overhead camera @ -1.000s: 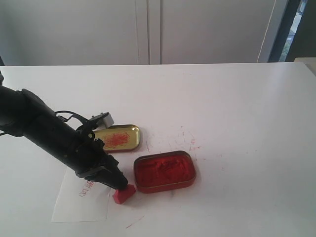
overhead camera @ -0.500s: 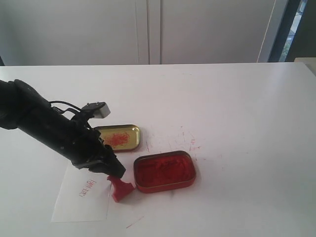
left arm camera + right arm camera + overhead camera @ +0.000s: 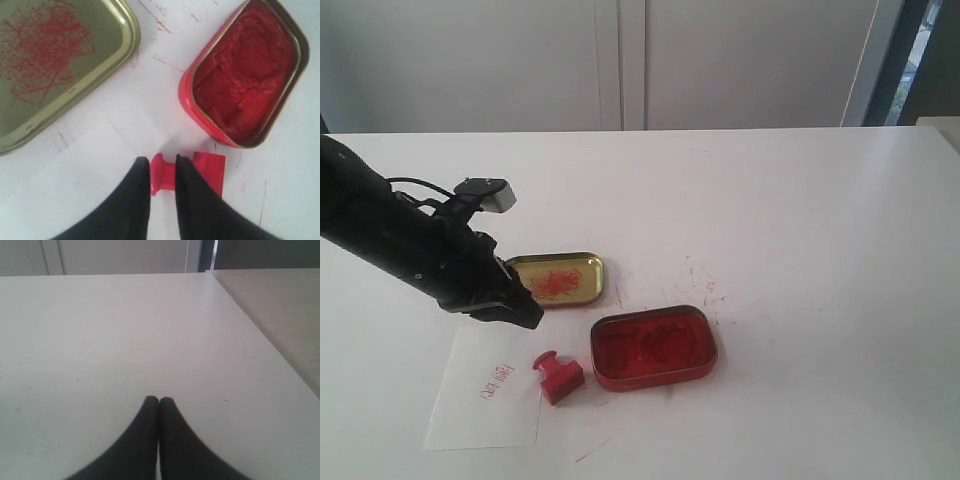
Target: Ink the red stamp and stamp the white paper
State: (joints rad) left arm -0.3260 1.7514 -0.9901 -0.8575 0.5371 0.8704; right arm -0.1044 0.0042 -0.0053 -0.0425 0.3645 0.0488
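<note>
release: my left end effector has let go and drawn back, jaws slightly apart, holding nothing. red stamp, a hard plastic block with a knob, now lies tipped over at the edge of the thin white paper, beside the glossy ink tin. the paper bears a red mark, so stamping looks done. right end effector pressed together.

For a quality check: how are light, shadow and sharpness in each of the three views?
Exterior view: soft, even light, only a faint shadow beside the red stamp. Left wrist view: the ink tin is sharp, the left gripper a dark silhouette. Right wrist view: no glare.
</note>
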